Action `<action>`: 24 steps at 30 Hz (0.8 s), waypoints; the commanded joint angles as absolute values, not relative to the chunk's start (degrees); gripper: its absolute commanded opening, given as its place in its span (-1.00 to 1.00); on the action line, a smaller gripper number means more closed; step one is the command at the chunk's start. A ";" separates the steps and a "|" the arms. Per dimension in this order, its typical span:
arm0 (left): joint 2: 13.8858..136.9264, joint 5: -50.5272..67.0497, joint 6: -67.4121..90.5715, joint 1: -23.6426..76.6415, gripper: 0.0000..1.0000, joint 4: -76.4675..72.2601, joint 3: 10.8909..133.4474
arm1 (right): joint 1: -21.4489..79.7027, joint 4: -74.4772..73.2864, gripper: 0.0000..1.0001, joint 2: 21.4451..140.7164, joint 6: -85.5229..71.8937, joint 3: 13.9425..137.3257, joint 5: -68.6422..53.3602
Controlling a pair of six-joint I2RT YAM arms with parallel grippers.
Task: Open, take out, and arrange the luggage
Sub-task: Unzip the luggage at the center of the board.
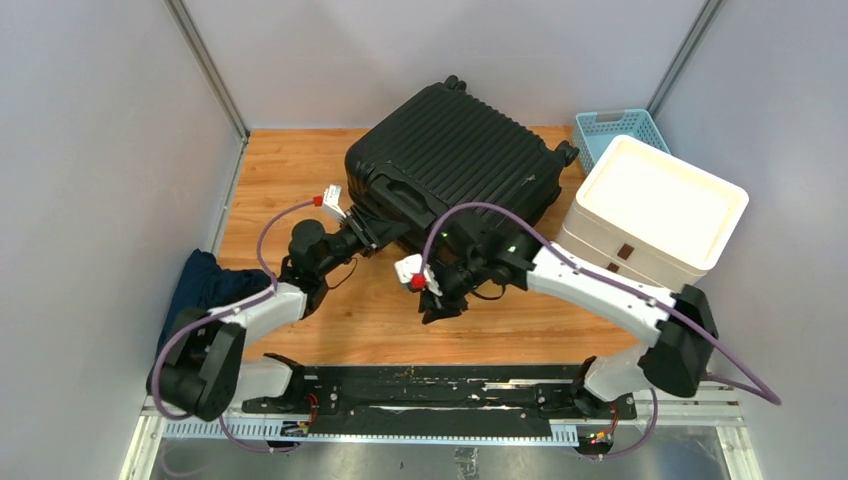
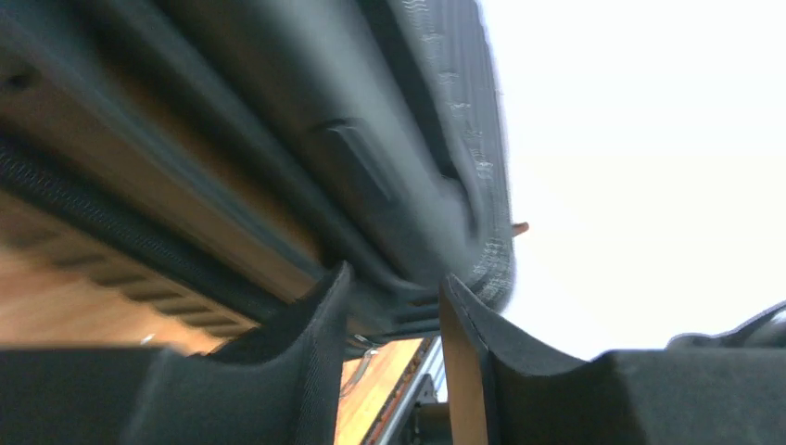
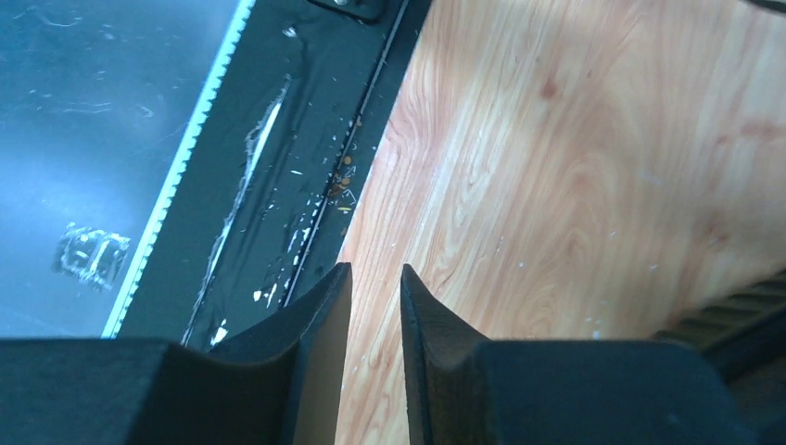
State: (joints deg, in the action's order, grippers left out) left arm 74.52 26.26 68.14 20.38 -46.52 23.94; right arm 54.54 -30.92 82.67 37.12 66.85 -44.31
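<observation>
The luggage point(image 1: 455, 160) is a large black ribbed suitcase lying flat and skewed at the back middle of the wooden table point(image 1: 290, 170), wheels to the far right. My left gripper point(image 1: 368, 232) is at its near-left edge. In the left wrist view the jaws point(image 2: 397, 283) straddle the suitcase's rim point(image 2: 278, 139) and are opening. My right gripper point(image 1: 437, 305) hangs just in front of the suitcase, pointing down at the table. Its jaws point(image 3: 375, 273) stand a narrow gap apart with nothing between. A corner of the suitcase point(image 3: 741, 315) shows beside it.
A white stacked drawer unit point(image 1: 655, 205) stands at the right, close to the suitcase's far-right side. A light-blue mesh basket point(image 1: 610, 128) is behind it. A dark blue cloth point(image 1: 205, 285) lies off the table's left edge. A black base rail point(image 1: 430, 385) runs along the near edge.
</observation>
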 commanded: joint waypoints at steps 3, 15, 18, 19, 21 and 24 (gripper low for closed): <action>62.05 27.97 52.56 19.54 0.22 -36.00 24.92 | 50.42 -53.09 -0.30 76.89 51.25 78.50 -45.07; 39.88 32.74 44.37 19.12 0.46 -32.75 11.64 | 33.75 -59.20 0.09 91.29 46.28 100.64 -54.99; 33.06 29.01 44.93 19.09 0.45 -31.14 7.54 | 38.15 -59.85 0.16 99.08 41.45 108.21 -50.90; 30.86 27.38 44.64 19.07 0.46 -28.23 6.90 | 40.01 -59.85 0.17 101.13 40.03 110.27 -48.14; 26.36 23.63 43.28 19.07 0.47 -20.89 6.40 | 43.17 -59.11 0.17 104.77 36.84 114.21 -41.13; 20.42 19.41 42.50 19.07 0.47 -12.43 5.52 | 44.98 -57.39 0.15 109.05 31.40 119.93 -34.19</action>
